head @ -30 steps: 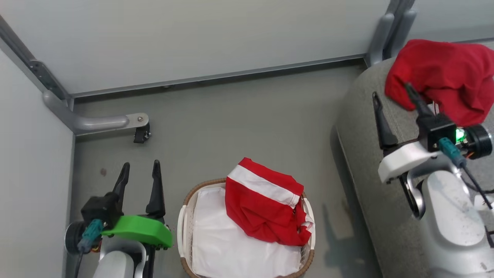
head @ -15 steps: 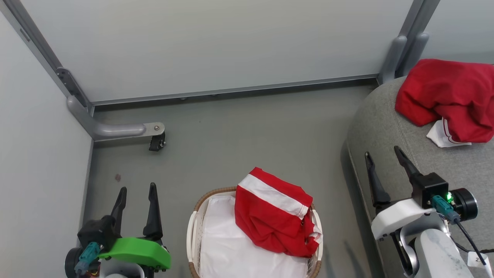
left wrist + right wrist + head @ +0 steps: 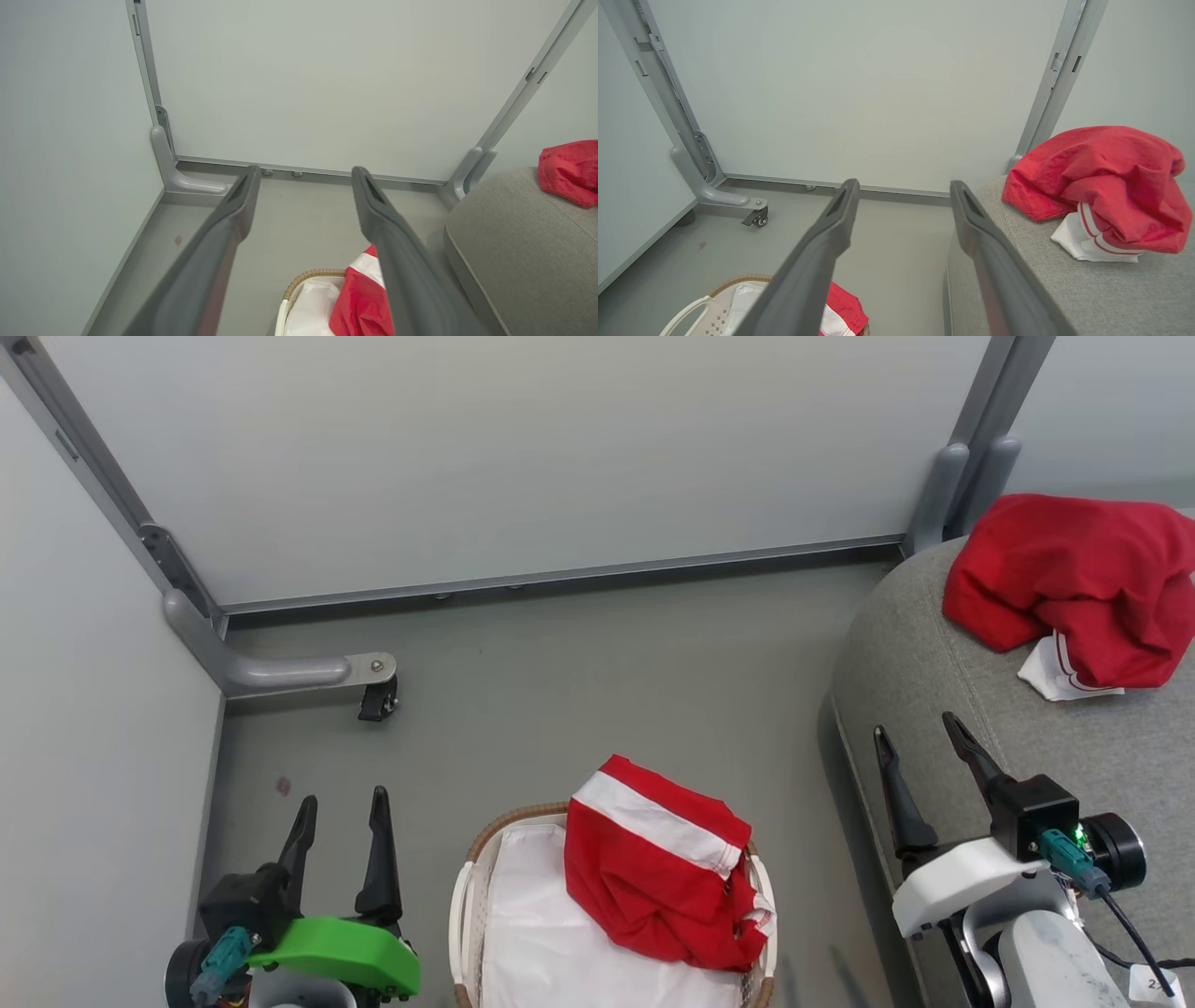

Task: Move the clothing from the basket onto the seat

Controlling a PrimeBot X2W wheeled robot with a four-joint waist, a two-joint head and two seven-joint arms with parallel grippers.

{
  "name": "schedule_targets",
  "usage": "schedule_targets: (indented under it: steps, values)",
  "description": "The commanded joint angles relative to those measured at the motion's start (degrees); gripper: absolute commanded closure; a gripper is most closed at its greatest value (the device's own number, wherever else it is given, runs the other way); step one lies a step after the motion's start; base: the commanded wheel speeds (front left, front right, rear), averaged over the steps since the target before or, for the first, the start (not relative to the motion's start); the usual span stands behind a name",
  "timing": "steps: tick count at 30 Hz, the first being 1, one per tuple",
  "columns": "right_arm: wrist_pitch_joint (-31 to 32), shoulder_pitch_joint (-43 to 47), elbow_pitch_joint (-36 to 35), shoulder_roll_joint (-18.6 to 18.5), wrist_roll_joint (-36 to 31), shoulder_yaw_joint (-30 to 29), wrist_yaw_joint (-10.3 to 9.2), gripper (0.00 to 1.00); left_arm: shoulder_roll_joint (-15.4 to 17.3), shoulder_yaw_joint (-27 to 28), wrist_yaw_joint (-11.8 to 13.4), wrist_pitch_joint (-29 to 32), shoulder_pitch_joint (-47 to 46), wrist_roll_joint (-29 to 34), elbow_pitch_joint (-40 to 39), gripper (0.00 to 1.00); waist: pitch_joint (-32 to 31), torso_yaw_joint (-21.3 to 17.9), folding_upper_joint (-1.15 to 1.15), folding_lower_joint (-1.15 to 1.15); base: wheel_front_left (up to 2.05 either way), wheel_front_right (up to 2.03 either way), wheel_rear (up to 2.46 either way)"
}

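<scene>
A red garment with a white band (image 3: 658, 863) lies heaped over the right side of the oval basket (image 3: 462, 919), whose white liner (image 3: 541, 943) shows beside it. Another red garment (image 3: 1074, 583) with a white striped cuff rests on the grey seat (image 3: 934, 644) at the right, also seen as a crumpled heap (image 3: 1101, 184) in the right wrist view. My right gripper (image 3: 915, 733) stands open and empty over the seat's left edge, well short of that garment. My left gripper (image 3: 341, 803) is open and empty over the floor, left of the basket.
Pale partition walls close off the back and left. A grey metal foot with a small black caster (image 3: 373, 695) juts onto the floor at the left. A grey post (image 3: 948, 485) stands behind the seat. Grey floor (image 3: 597, 681) lies between basket and wall.
The right gripper has drawn back from the red garment on the seat and left it lying there. The head camera has shifted, so the whole scene sits differently.
</scene>
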Motion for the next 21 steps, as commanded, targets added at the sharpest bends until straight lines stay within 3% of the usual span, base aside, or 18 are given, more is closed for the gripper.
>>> schedule_targets:
  steps: [1,21]
  values:
    - [-0.3,1.1,-0.2,-0.2,0.4,-0.1,-0.08,0.0,0.1,-0.1,0.0,0.0,1.0,0.0,0.1,0.0,-0.2,0.1,0.0,0.0,0.0,0.0,0.0]
    - [-0.3,1.9,0.0,-0.2,1.3,0.7,-0.08,0.0,0.1,-0.2,-0.5,0.0,1.2,0.6,0.7,0.0,-1.1,0.1,0.0,0.0,0.0,0.0,0.0]
